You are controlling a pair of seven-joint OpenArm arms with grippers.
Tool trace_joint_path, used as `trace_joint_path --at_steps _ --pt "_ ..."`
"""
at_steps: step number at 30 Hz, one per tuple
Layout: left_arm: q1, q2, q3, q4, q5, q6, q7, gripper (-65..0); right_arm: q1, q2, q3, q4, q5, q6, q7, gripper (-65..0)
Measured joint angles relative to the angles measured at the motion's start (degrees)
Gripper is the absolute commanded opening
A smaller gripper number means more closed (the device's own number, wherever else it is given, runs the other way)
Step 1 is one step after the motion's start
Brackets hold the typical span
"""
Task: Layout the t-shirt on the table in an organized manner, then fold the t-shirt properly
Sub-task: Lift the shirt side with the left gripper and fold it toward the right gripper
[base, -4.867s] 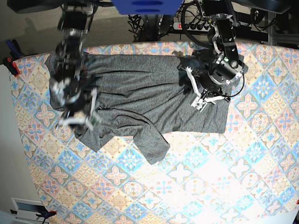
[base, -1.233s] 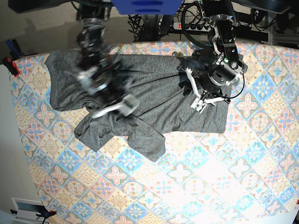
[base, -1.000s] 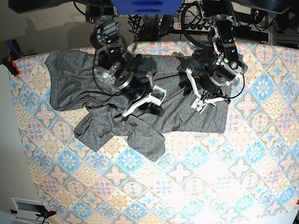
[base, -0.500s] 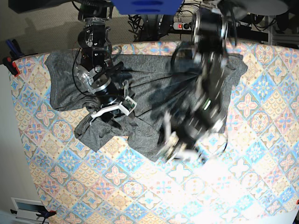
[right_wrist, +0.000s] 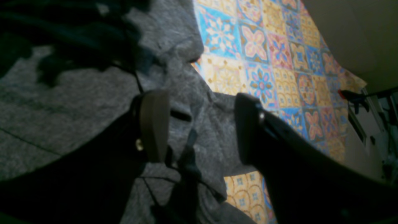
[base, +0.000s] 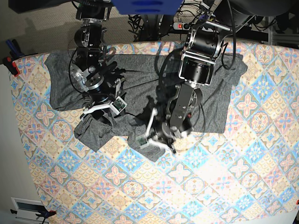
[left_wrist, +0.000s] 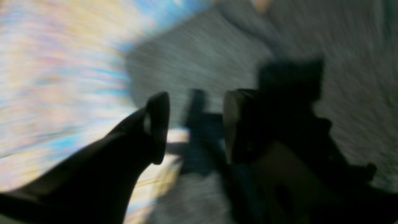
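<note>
Across the far half of the surface [base: 224,177] the t-shirt [base: 140,77] is lying rumpled; the left end effector [base: 156,135] and right end effector [base: 100,109] are both hovering over it, fingers apart, gripping nothing.

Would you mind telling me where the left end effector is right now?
In the base view the left end effector hangs just left of centre, over the t-shirt's crumpled near hem where it meets the bare table.
</note>
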Motion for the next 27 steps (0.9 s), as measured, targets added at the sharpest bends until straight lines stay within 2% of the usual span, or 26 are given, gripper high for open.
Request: trace_joint_path --at_steps 8,10,13,15,17,21,24,27 --pt "-2.0 0.3 -0.3 -10.9 -0.7 0.3 -13.6 -37.1 -0.6 0.0 -0.3 -1.0 -0.1 0.0 -0.1 -33.0" --pt "-3.3 0.2 -0.3 -15.3 -1.7 1.0 -18.4 -37.1 -0.4 0.0 -0.2 -1.0 -0.1 -0.1 -0.1 -33.0" --pt "-6.6 0.2 -0.3 -22.2 -2.5 0.5 -20.8 -37.5 -0.5 0.0 0.0 -1.1 -0.1 0.0 -0.1 -33.0" --pt "-7.3 0.2 -0.4 -23.6 -4.3 0.5 -20.8 -38.4 -0.5 0.0 0.0 -1.1 -0.1 0.0 -0.1 -33.0" --pt "-6.8 0.2 -0.4 -23.6 -6.6 0.7 -20.7 -42.4 -0.5 -0.1 0.0 -1.1 -0.1 0.0 -0.1 -33.0" --pt "-6.6 0.4 -0.4 -23.6 -7.9 1.1 -20.6 -58.2 -0.5 -0.1 0.1 -1.1 -0.1 0.0 -0.1 -33.0" --pt "-6.3 0.4 -0.4 -22.9 -8.0 1.1 -20.5 -58.2 -0.5 -0.2 0.1 -1.6 0.0 0.0 0.0 -33.0" --pt "-3.3 0.4 -0.4 -16.3 -7.5 0.9 -15.5 -58.0 -0.4 -0.2 0.1 -3.3 -0.2 0.0 -0.1 -33.0"
